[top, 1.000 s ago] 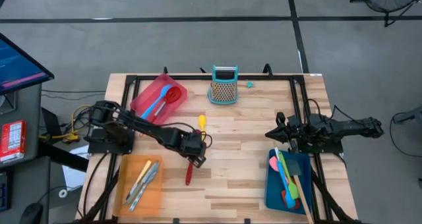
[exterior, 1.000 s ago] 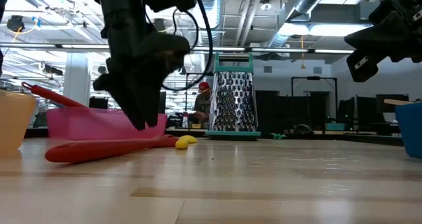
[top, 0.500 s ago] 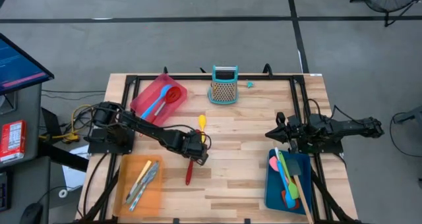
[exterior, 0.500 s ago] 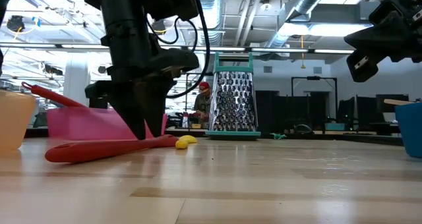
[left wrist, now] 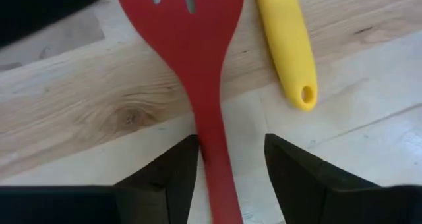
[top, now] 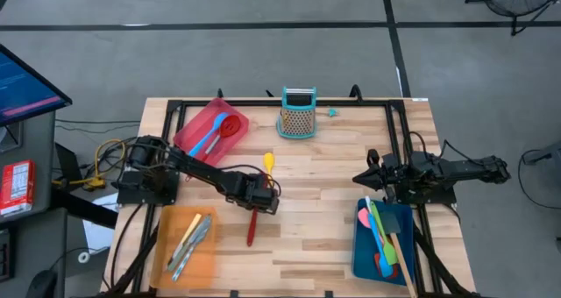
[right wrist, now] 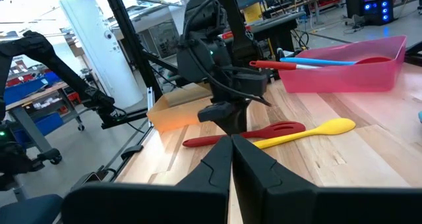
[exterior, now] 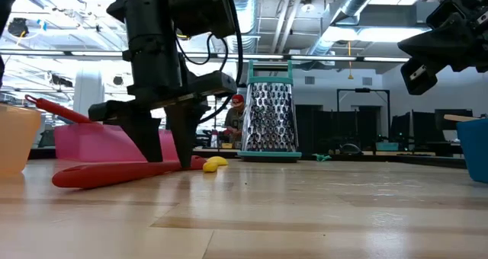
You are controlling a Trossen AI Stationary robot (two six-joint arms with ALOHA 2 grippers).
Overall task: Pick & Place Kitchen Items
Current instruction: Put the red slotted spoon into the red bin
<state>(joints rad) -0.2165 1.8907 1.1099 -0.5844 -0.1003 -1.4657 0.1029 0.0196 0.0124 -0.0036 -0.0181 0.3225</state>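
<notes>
Now, view by view.

High view: left end effector low over the middle of the tabletop, above the red slotted spatula; yellow spoon just beside. Right end effector parked by the tabletop's right edge near the blue tray, pinched shut.

Low view: left end effector down at the red slotted spatula, fingers spread to either side of the handle, tips at the wood. Box grater upright well behind.

Left wrist view: red slotted spatula running between the two dark fingers, a visible gap on each side; nothing gripped. Yellow spoon handle close alongside, outside the fingers.

Right wrist view: red slotted spatula and yellow spoon lying side by side in front of the pink tray.

Change from a second ago: fingers then bunched close together above the handle; now clearly wider and lower, straddling it.

Meaning for the task: probably the set-up for a pinch on the handle; closing not yet done. Risk: catching the neighbouring spoon.
</notes>
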